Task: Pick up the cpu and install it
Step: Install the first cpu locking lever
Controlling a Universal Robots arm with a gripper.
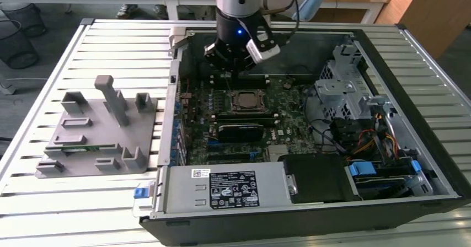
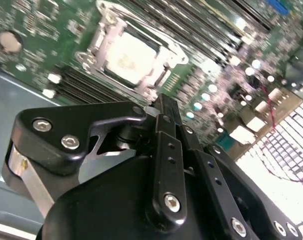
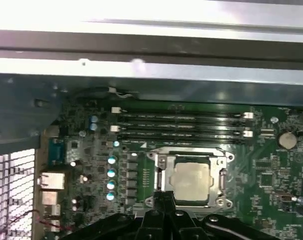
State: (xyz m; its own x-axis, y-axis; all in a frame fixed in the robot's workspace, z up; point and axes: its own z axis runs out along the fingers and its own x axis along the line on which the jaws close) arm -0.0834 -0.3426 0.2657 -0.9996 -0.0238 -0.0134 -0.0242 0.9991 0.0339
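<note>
one cpu [image 3: 192, 176] (in socket), about eight memory slots [image 3: 184, 127], one gripper [image 2: 164, 107].

The arm [image 1: 237, 4] comes down near-vertical from the top of the exterior view, its wrist ending in a black gripper [image 1: 229, 75] (linkages and screws show in both wrist views), whose jaws are drawn together at the tip, holding nothing

Labels inside the computer case

We see a large black label [image 1: 234, 189] and a small white sticker [image 1: 200, 173] on the grey power supply [image 1: 220, 189] in the exterior view, both covered in print and symbols too fine for us to make out. On the green board [image 3: 271, 165] in both wrist views we find only tiny markings we cannot make out.
</note>
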